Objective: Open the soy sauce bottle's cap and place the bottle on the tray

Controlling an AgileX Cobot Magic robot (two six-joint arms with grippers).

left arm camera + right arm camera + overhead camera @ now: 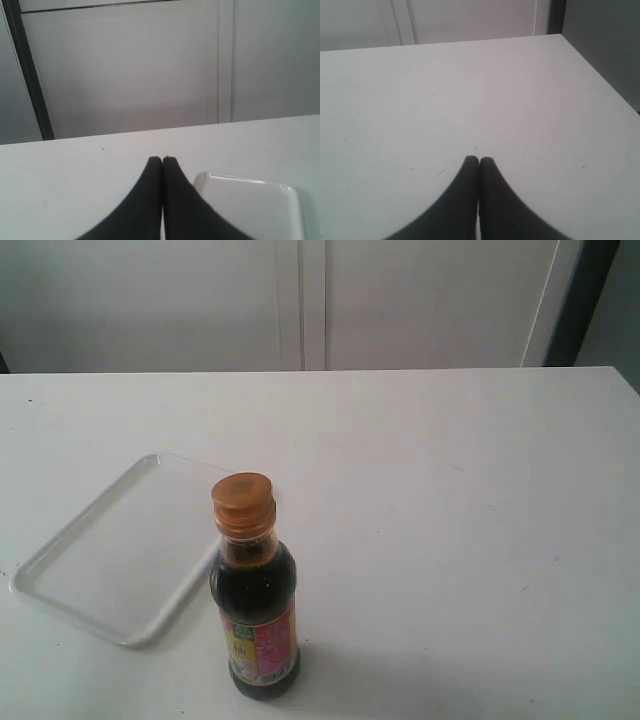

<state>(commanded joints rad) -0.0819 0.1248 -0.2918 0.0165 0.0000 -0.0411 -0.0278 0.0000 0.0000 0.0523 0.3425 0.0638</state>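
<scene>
- A white table [450, 520] runs back to pale cabinet doors [300, 300].
- The tray [60, 590], at about 8 o'clock in the exterior view, holds nothing.
- The soy sauce bottle [255, 600] stands upright at 6 o'clock, touching or just beside the tray's rim, nearly full of dark liquid.
- Its cap [243, 502] is down.
- Left gripper [162, 159] and right gripper [479, 159] are both clenched, empty; one should steady the glass low while the other lifts the cap's lip.

We see neither arm in the exterior view. Left claw [162, 159]: its two dark fingers pressed together tip to tip, holding nothing, hovering above the table. Right claw [479, 159]: same pose, fingers closed against each other, empty, pointing forward and slightly down.
</scene>
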